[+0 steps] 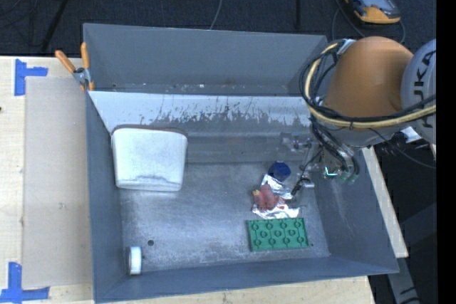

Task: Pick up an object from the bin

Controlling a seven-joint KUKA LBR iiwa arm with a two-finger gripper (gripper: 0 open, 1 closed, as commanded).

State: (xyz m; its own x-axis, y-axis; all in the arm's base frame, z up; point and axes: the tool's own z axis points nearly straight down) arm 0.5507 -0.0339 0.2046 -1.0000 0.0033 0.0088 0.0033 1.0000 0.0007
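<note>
Green studded plate sits just beside the red-white crumpled wad, right-hand bin floor, by your tool. Can't tell its opening. Blue bit crowds in, so you might snag two.

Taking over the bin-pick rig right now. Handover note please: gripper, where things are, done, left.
Gripper: low in the right part of the grey metal bin, beside a small heap; open or shut cannot be told.
Heap: a blue round piece and a red-and-white crumpled piece.
Other things: a green studded flat plate just in front of the heap, a white rectangular block at the left, a small white cylinder at the front left corner.
Done: arm is down at the heap.
Left: nothing is seen lifted; grasp and raise one thing.
</note>
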